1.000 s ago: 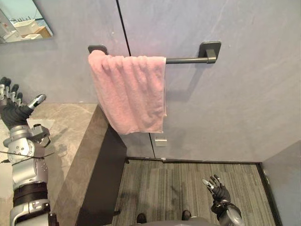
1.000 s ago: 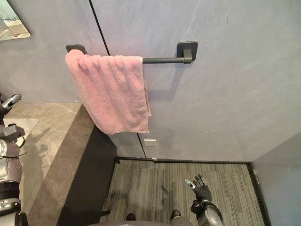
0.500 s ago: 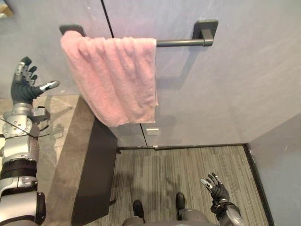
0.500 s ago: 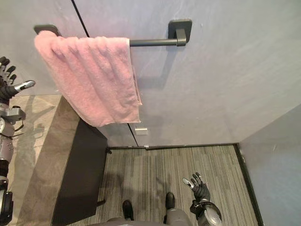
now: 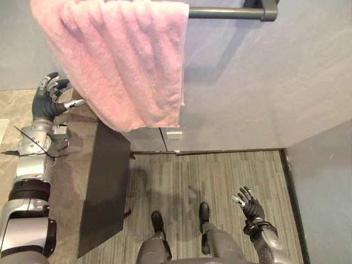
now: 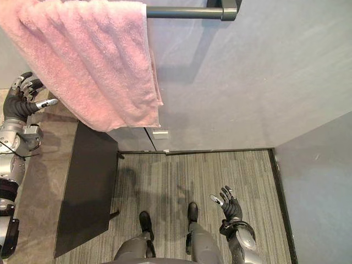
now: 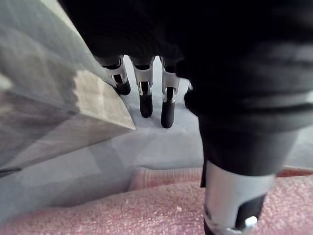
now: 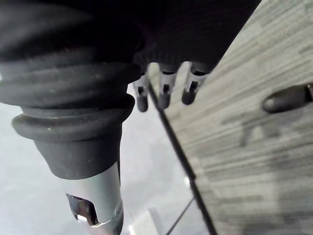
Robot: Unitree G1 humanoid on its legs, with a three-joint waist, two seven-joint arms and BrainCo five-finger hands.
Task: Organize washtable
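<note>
A stone-topped washtable [image 5: 71, 187] with a dark side panel [image 5: 104, 187] stands on the left against the grey wall [image 5: 247, 82], a striped grey floor [image 5: 231, 170] runs beside it, and higher up a dark rail [image 5: 225, 12] carries a pink towel [image 5: 121, 60] draped over it.

Pink towel [image 5: 121, 60] top cut off, towel bar [image 5: 225, 12] partly covered

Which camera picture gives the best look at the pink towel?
The left eye view: the pink towel hangs over the dark rail, nearly whole. The right eye view crops its left side. The left wrist view catches a pink strip past the left hand. The right wrist view faces the floor.
</note>
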